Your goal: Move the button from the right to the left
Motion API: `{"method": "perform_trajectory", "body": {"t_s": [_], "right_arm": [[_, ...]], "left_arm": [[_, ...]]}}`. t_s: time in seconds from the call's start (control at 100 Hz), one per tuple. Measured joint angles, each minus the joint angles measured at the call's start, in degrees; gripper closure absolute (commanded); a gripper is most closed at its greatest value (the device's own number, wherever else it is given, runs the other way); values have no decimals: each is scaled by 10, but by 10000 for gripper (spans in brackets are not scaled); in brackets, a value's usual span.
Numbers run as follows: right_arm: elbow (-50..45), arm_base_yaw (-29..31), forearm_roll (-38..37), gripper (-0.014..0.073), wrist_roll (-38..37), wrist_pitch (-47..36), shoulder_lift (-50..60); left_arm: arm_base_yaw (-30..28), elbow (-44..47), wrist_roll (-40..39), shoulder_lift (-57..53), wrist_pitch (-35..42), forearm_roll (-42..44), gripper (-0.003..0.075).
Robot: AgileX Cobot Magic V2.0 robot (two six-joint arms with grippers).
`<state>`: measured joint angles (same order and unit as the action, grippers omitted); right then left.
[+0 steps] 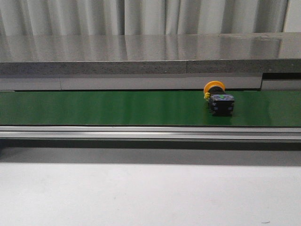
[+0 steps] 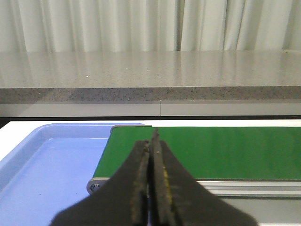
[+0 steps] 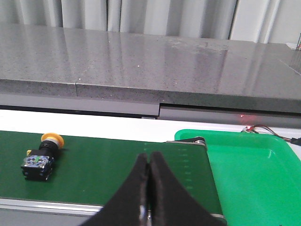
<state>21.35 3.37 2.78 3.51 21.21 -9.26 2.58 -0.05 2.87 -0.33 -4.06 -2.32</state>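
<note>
Left gripper pressed together, hovering over belt end beside blue tray. Button lies on belt's right part, untouched. Right gripper also together, above belt near green tray.

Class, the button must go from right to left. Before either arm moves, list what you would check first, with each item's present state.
1. Button lies on the green belt: ok.
2. Button is free, nothing gripping it: ok.
3. Right pincer open for a grasp: not ok, its fingers are pressed together.
4. Left pincer open to receive: not ok, also shut.
5. Blue tray at the belt's left end has bare floor in sight: ok.
6. Belt stopped: cannot tell.
</note>
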Motion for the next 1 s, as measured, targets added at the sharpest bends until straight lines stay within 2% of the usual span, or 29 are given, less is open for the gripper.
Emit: {"method": "perform_trajectory", "body": {"t_s": [0.31, 0.43, 0.66, 0.88, 0.95, 1.0], "right_arm": [[0, 0, 0, 661, -1, 3, 1], [0, 0, 0, 661, -1, 3, 1], [0, 0, 0, 661, -1, 3, 1], [0, 0, 0, 661, -1, 3, 1], [0, 0, 0, 661, -1, 3, 1], [0, 0, 0, 661, -1, 3, 1]], "left_arm": [[0, 0, 0, 0, 25, 0, 741], [0, -13, 0, 0, -10, 0, 741], [0, -126, 0, 53, -92, -1, 741], [0, -246, 0, 185, -184, -2, 737], [0, -278, 0, 231, -196, -2, 708], [0, -299, 0, 261, -200, -2, 659]]}}
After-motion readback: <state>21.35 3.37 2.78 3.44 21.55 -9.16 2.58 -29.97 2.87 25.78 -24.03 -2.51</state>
